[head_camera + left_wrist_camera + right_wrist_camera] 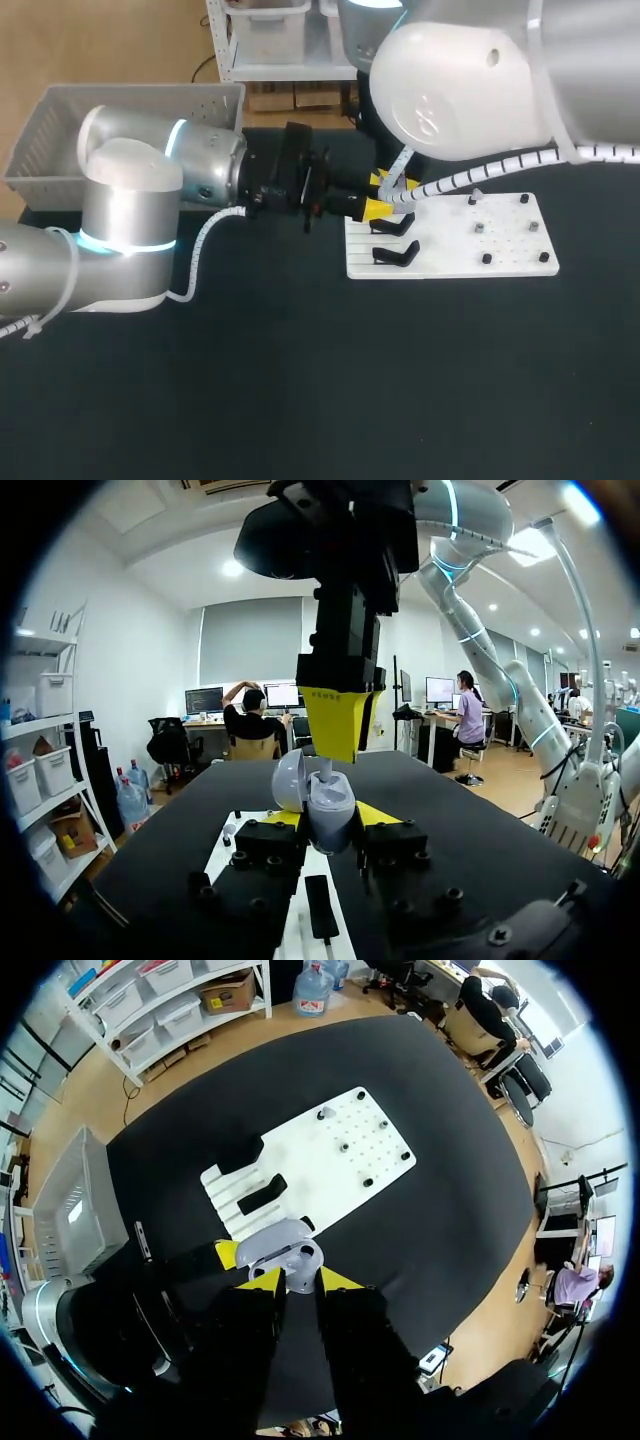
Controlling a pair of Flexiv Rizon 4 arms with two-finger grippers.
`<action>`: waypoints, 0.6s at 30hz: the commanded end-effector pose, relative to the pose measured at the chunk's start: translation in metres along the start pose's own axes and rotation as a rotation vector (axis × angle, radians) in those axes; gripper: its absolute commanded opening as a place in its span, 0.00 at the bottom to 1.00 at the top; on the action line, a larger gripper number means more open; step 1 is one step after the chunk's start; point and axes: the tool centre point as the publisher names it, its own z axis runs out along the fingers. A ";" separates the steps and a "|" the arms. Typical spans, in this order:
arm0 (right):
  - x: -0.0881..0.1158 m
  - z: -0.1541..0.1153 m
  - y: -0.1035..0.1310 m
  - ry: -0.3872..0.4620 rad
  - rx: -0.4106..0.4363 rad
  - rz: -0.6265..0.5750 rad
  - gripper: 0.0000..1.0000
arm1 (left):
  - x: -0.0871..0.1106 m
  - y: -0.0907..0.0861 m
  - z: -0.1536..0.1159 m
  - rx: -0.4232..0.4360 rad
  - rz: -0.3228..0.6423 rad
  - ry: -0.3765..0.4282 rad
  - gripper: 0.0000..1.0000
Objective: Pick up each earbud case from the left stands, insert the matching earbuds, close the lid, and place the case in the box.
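While our left gripper [328, 816] held the earbud case [290, 1252] firmly between its two fingers, the lid stood open to one side and the hollow of the case faced upward. In the head view this meeting point was in the upper middle of the frame, at the left edge of the white board [500, 252]. Our right gripper [302, 1282] hung directly above the case. Its fingers were narrow and seemed to pinch a small white earbud [324, 771], though the grip itself was mostly hidden. The stem of the earbud pointed straight down into the opening, so we judged that the coming move was a short vertical push by the right arm. The box [60, 120] waited in the upper left of the frame, well apart.
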 end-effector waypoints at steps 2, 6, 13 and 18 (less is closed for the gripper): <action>-0.001 0.002 0.000 -0.005 0.004 0.004 0.00 | 0.001 0.001 0.000 0.002 0.000 0.000 0.00; -0.003 0.004 0.000 -0.005 0.005 0.005 0.00 | 0.001 0.001 0.000 0.002 0.000 0.000 0.00; -0.004 0.008 0.000 -0.002 -0.002 0.001 0.18 | 0.001 0.001 0.000 0.002 0.000 0.000 0.00; 0.000 0.002 -0.005 -0.014 -0.030 -0.003 1.00 | 0.001 0.001 0.000 0.002 0.000 0.000 0.00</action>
